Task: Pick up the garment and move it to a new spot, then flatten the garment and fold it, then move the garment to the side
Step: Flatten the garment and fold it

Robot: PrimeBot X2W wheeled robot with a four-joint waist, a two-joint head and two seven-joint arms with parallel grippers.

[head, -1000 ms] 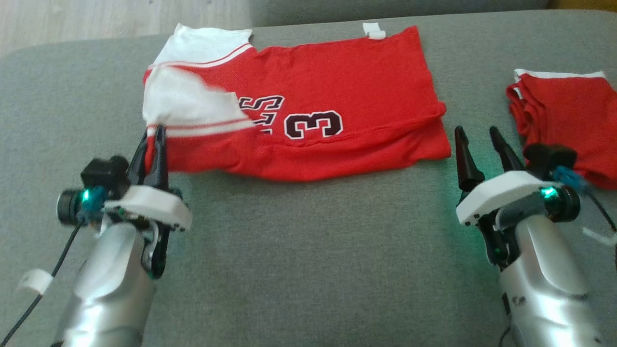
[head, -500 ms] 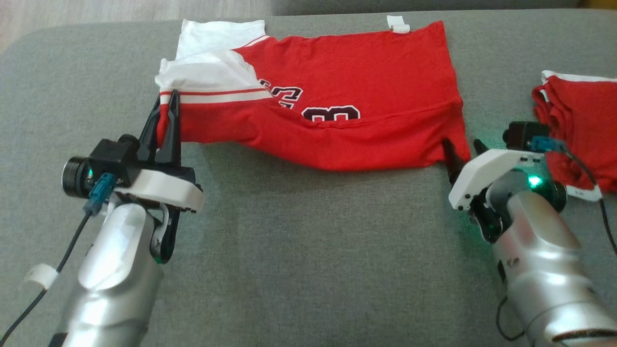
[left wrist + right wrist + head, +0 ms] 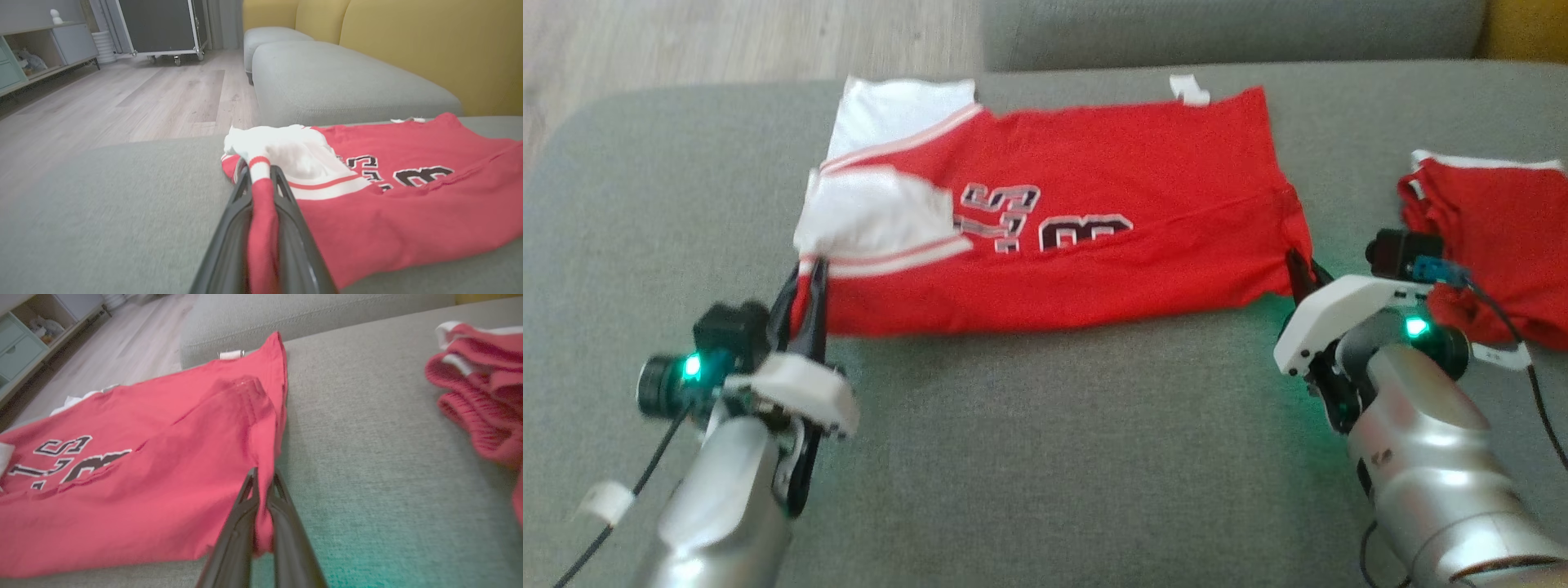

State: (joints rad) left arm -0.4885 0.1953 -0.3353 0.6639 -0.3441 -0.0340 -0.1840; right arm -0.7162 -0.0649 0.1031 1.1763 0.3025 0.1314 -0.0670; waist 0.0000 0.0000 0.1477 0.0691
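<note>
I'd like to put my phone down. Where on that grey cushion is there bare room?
Widest bare patch: grey cushion nearer than the red jersey, between left gripper and right gripper. Also left of the jersey. Crowded: the gap between jersey and red pile, beside the right gripper.

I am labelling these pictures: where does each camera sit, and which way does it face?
Head view: on the head, facing forward and down at the jersey on the grey cushion; both forearms, left end effector, right end effector.
Left wrist view: left wrist, facing along its fingers past the white sleeve toward the floor.
Right wrist view: right wrist, facing along its fingers over the jersey's corner.
Shared: all see the jersey's number.
</note>
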